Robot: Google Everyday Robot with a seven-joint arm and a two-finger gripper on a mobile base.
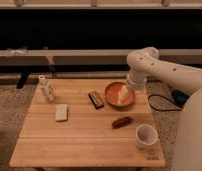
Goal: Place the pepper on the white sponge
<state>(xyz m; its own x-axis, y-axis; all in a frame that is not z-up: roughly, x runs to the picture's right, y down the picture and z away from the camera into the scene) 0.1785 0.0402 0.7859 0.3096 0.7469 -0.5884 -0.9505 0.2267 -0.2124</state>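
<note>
Fingers [123, 93] over bowl [112, 95] (orange) | pepper [122, 121] beside cup [146, 143] (white)

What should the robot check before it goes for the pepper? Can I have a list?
1. Pepper lies free on the table, near the white cup: ok.
2. White sponge has nothing on top: ok.
3. Gripper over the pepper: not ok, it hangs over the orange bowl.
4. Gripper empty: cannot tell.
5. Path from pepper to sponge probably free, dark bar farther back: ok.
</note>
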